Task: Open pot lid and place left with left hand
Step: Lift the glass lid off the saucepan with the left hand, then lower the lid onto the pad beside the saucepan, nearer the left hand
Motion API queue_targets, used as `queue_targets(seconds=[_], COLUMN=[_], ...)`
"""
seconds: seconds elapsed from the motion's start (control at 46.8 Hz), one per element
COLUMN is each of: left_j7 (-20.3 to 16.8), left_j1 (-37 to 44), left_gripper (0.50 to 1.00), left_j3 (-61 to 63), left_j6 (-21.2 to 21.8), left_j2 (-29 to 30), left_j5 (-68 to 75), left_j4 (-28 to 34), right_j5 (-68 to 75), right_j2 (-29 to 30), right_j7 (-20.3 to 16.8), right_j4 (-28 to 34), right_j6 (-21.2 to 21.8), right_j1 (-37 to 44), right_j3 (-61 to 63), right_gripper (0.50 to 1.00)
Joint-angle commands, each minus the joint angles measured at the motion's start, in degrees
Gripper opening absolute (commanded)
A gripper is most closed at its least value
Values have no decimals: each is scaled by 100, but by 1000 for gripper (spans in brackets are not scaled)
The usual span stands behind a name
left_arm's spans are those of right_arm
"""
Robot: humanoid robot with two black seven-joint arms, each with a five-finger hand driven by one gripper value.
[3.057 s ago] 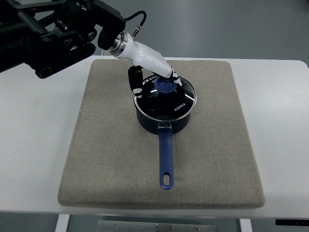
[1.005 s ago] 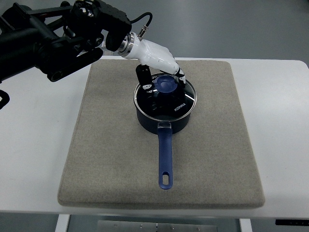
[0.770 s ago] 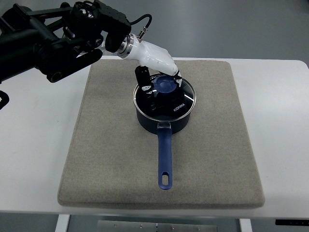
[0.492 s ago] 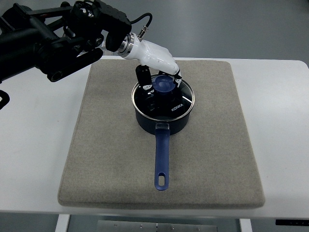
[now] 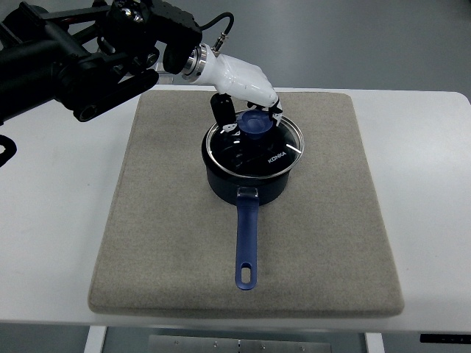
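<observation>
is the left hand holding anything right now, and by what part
The left hand grips the glass lid by its blue knob, fingers closed around it from above. The lid looks slightly lifted off the pot.

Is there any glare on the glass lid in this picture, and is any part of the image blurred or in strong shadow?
Top view: the glass lid shows only thin bright streaks near its rim, no strong glare. The pot, the mat and the left hand at the knob look sharp. Lighting is even and shadows are soft. The black left arm is dark, so its details are hard to read.
</observation>
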Motion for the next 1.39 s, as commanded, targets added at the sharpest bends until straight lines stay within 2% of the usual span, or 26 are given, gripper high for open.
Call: queue_targets(seconds=[0.0,0.428,0.834,1.133,1.368], left_j7=[0,0,0,0,0], left_j1=[-31,-172,-5,496,777], left_gripper=[500,500,500,500,500], left_j3=[-14,-67,-40,-23,30], left_j6=[63,221,247,274,265], left_j2=[7,280,1281,1958,2143], left_j5=[9,-26,-140,-131,-114], left_j4=[43,395,413,184,140], right_j5=[-1,-1,-1,-1,-1], right_j2=[0,0,0,0,0], right_j7=[0,0,0,0,0], right_j4=[0,0,0,0,0], right_j6=[0,0,0,0,0], right_j1=[0,0,0,0,0], right_j3=[0,0,0,0,0], right_gripper=[917,917,917,917,917])
